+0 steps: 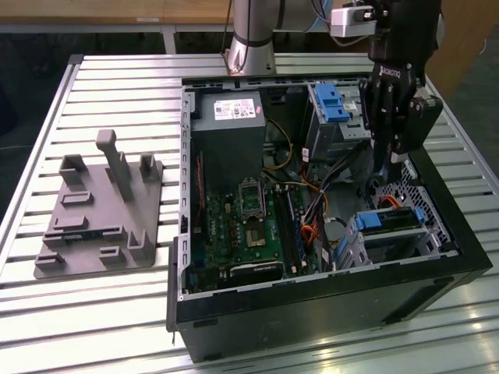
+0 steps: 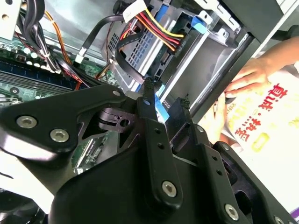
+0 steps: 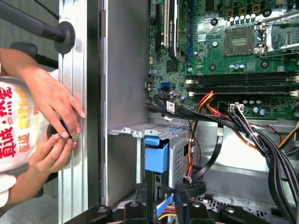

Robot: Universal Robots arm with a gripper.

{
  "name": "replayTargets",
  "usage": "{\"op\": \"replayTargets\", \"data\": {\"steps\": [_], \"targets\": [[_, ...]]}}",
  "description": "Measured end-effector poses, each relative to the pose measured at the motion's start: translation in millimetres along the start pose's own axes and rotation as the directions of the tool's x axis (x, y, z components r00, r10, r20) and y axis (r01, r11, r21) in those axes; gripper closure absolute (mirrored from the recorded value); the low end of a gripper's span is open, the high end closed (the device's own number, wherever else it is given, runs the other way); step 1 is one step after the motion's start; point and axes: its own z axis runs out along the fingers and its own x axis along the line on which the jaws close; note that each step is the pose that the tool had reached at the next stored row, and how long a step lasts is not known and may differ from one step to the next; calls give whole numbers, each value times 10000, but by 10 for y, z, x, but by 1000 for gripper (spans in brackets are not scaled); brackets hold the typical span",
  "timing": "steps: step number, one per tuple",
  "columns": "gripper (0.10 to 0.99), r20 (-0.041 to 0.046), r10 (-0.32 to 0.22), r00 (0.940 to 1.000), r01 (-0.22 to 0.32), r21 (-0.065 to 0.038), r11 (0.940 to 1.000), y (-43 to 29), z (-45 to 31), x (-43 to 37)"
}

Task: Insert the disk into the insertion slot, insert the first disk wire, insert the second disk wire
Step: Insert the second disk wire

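Observation:
The disk, silver in its blue carrier, lies inside the insertion slot, the low perforated grey cage at the case's near corner on the exterior view's right. My gripper hangs at a tilt just behind that cage. In both wrist views its fingertips stand narrowly apart at the disk's rear end, with nothing between them. A bundle of red, yellow and black wires runs to the same end of the disk.
A person's hands are held together just outside the case wall. A taller cage with a blue latch stands behind the gripper. Cable bundles cross beside the motherboard. A grey fixture sits at the exterior view's left.

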Motion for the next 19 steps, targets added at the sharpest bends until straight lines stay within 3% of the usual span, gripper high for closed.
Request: {"op": "replayTargets", "data": {"steps": [4,8,10,19], "targets": [[714,-85,-21,10000,21,5,10000,6,13,-7],[714,-267,-160,9995,162,62,9998,14,26,-14],[714,-314,-233,9992,236,95,9997,22,33,-19],[714,-344,-332,9989,339,195,9992,62,53,-47]]}}
